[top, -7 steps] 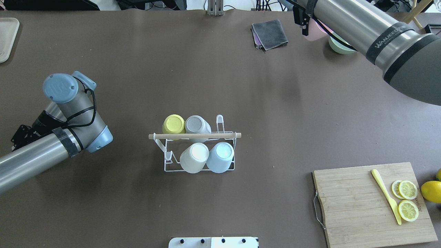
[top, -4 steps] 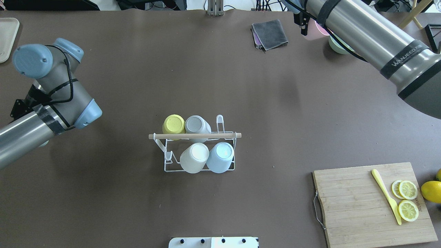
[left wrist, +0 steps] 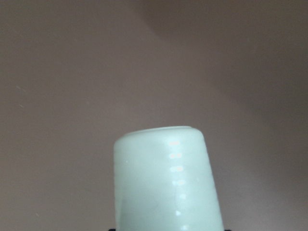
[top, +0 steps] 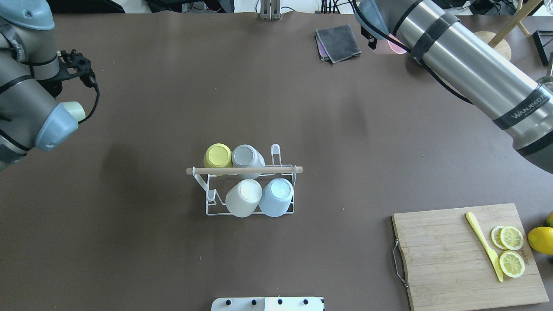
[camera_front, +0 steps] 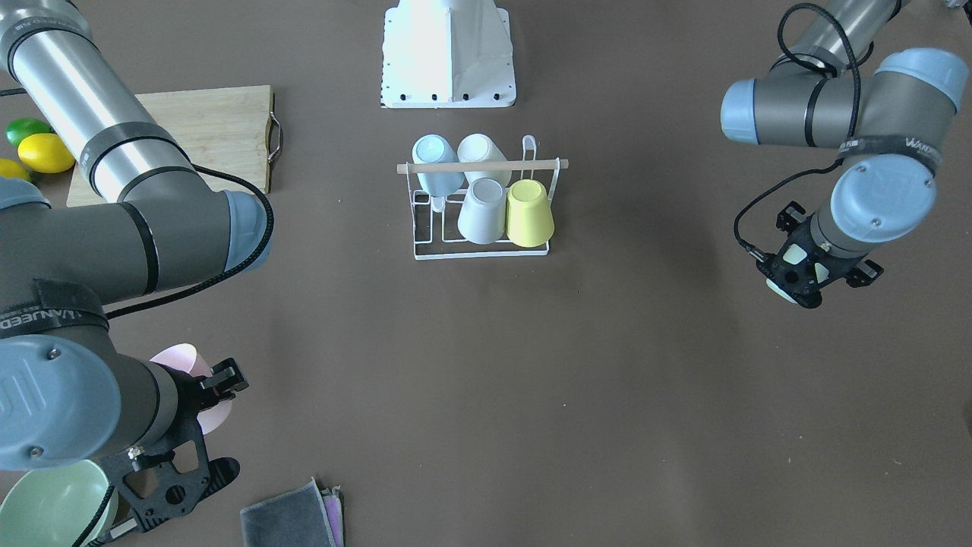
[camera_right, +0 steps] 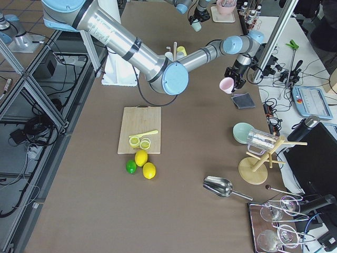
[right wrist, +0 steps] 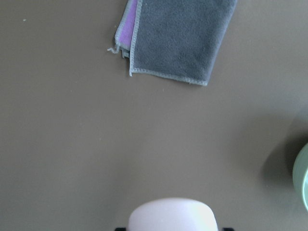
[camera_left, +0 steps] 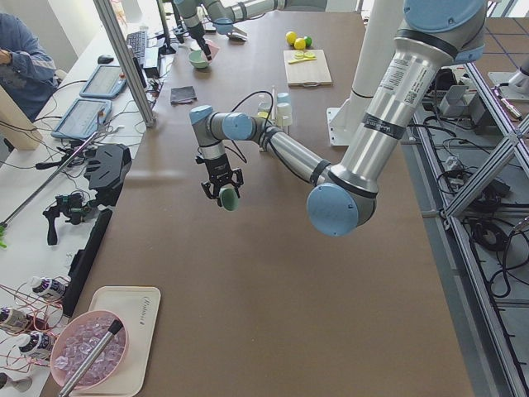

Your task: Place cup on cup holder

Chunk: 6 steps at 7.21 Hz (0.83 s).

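Gripping one cup (left wrist: 166, 183) each: left hand (camera_front: 793, 285), right hand (camera_front: 209, 399); four racked.

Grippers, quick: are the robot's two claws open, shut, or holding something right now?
The left gripper is shut on the pale green cup.
The right gripper is shut on the pink cup.

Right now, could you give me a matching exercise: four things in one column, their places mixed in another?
1. pink cup
2. pale green cup
3. yellow cup
4. grey cloth

a. upside down on the cup holder
b. lying on the table
c. held by the left tool
d. held by the right tool

Pairs: 1-d, 2-c, 3-a, 4-b.
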{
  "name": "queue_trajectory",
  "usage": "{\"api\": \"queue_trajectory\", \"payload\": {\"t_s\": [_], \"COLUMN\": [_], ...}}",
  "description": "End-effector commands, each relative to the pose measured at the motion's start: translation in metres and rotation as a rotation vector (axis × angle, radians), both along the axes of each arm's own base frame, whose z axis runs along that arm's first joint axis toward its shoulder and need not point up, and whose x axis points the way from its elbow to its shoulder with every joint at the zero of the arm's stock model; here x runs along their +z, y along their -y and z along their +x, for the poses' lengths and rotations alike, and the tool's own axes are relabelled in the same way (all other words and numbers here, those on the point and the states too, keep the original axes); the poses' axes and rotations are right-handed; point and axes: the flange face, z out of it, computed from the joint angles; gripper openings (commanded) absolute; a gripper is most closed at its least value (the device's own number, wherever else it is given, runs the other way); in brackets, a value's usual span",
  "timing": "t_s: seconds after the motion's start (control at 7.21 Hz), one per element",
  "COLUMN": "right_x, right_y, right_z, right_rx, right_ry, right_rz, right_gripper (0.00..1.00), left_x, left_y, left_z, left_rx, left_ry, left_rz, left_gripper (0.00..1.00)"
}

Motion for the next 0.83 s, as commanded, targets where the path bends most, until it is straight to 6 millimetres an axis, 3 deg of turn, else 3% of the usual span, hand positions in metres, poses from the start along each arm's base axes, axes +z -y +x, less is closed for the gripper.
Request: {"api": "queue_trajectory", "payload": {"t_s": [0.0,0.14,0.28,0.55,0.69], "right_x": [-0.006,-0.013,-0.007,-0.011,-0.022], "right_y": [-0.028,-0.039,-0.055,-0.078,-0.082], "right_z": [-0.003,-0.002,-0.01,-0.05,-0.049], "right_rx": [0.053,0.097,0.121,0.207,0.212], "right_ry": [0.099,0.165,0.223,0.333,0.382], "right_rz": [0.132,0.199,0.293,0.455,0.513], "right_gripper": [0.0,0.0,0.0,0.0,0.0], "left_x": [-0.037,-0.054,-0.066,-0.076,-0.081], "left_y": [-0.023,-0.034,-0.053,-0.103,-0.119], "left_z": [-0.012,-0.016,-0.014,-0.023,-0.029], "left_rx": [-0.028,-0.069,-0.094,-0.105,-0.126], "left_ry": [-0.232,-0.354,-0.496,-0.681,-0.78], "left_rz": [0.338,0.471,0.601,0.728,0.781], "left_gripper": [0.74,0.74,0.74,0.74,0.74]}}
